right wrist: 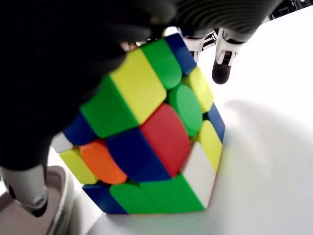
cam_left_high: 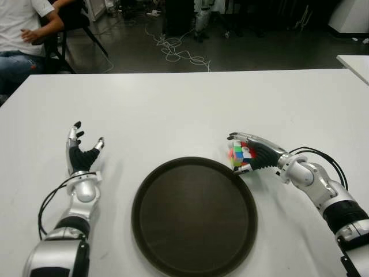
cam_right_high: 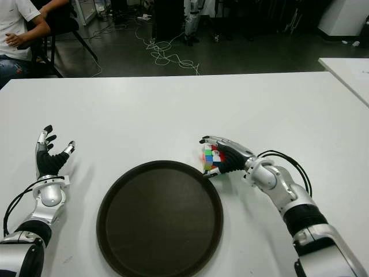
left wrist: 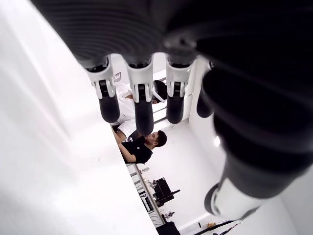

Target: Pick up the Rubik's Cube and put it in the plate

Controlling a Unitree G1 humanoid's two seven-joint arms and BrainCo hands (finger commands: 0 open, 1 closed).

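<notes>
The Rubik's Cube (cam_left_high: 241,155) sits inside the right hand (cam_left_high: 253,153), whose fingers are still open around it, just beside the right rim of the dark round plate (cam_left_high: 151,183). The cube is not in the plate. The left hand (cam_left_high: 81,154) shows left of the plate on the white tabletop (cam_left_high: 184,104), fingers spread and pointing up, holding nothing.

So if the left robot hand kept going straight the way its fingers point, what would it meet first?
Probably nothing: the left robot hand, open and left of the plate, points its fingers away from the robot over bare white table. The path looks free to the far edge, though depth is uncertain.
</notes>
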